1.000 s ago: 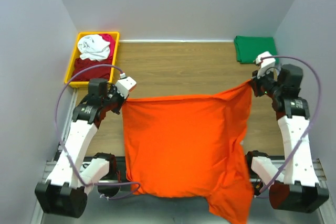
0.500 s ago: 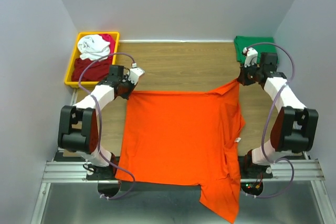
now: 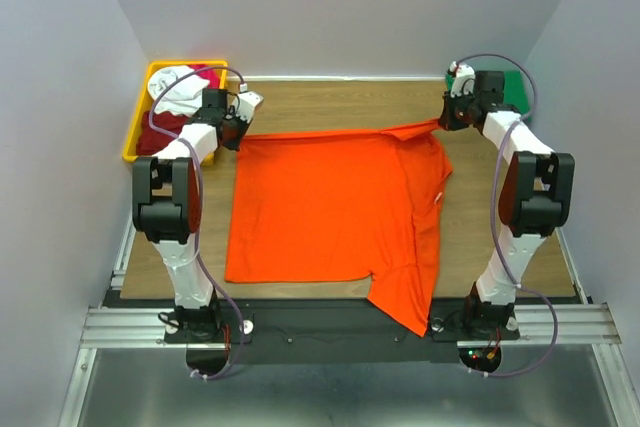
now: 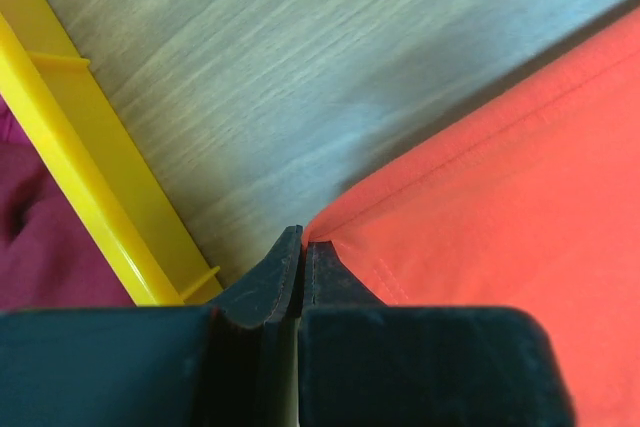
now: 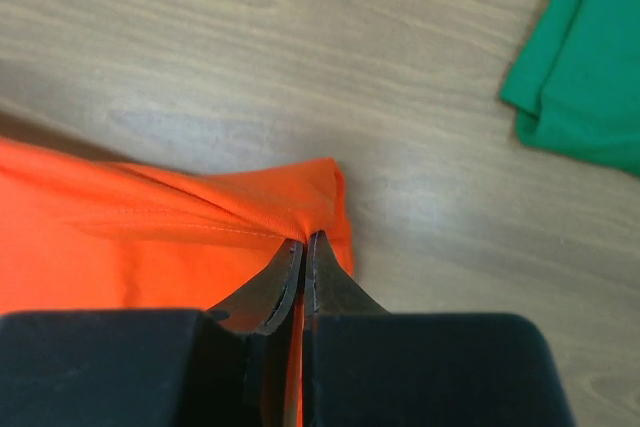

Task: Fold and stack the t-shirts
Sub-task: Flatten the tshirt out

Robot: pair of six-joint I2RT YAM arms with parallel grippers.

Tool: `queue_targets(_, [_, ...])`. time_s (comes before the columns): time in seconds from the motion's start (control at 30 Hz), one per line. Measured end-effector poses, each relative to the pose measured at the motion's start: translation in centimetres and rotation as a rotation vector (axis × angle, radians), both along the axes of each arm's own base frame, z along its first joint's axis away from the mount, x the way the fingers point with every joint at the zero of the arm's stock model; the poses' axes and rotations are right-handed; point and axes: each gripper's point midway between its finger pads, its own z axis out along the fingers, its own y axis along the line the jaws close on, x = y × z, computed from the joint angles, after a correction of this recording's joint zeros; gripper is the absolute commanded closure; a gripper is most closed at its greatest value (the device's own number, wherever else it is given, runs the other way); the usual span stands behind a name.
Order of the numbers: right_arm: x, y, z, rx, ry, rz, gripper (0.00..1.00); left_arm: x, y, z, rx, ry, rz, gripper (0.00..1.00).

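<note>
Item under handling: the orange t-shirt [image 3: 330, 202] is spread across the wooden table [image 3: 330, 107], its far edge stretched between the two arms.
Left gripper [image 4: 302, 247]: the jaws are pressed together on the far left corner of the orange cloth, just beside the yellow bin [image 4: 90, 187].
Right gripper [image 5: 305, 247]: the jaws are pinched onto a bunched far right corner of the same shirt, with bare wood between it and the green t-shirt [image 5: 585, 77].
Lie of the cloth: the left and middle parts are seen flat. The right side is doubled over and creased, and a near right flap is seen past the table's near edge.
Other garments: the green t-shirt is folded at the far right corner. A white t-shirt [image 3: 180, 92] and a dark red one [image 3: 165, 125] are held in the bin.
Step in hand: laying-out before the first fold is judged to be under way; no fold is judged complete.
Progress: early; one shirt is in hand and others are unhandled in the bin.
Next move: the corners are judged due for lowering and release. The right side would then need smoothing, and the overhanging flap would need drawing onto the table.
</note>
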Motion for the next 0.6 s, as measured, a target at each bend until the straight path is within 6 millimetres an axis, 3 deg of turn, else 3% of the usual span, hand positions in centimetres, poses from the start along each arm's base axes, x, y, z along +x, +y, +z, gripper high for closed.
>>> queue_targets(0.27, [2.6, 1.7, -1.7, -0.006, 0.019, -0.023, 0.99, 0.3, 0.8, -1.5, -0.004, 0.044, 0.028, 1.0])
queue_targets(0.5, [2.5, 1.7, -1.5, 0.013, 0.023, -0.049, 0.99, 0.2, 0.9, -1.5, -0.009, 0.049, 0.027, 1.0])
queue_targets(0.6, [1.5, 1.8, -1.0, 0.016, 0.022, -0.05, 0.99, 0.2, 1.0, -1.5, -0.008, 0.048, 0.023, 1.0])
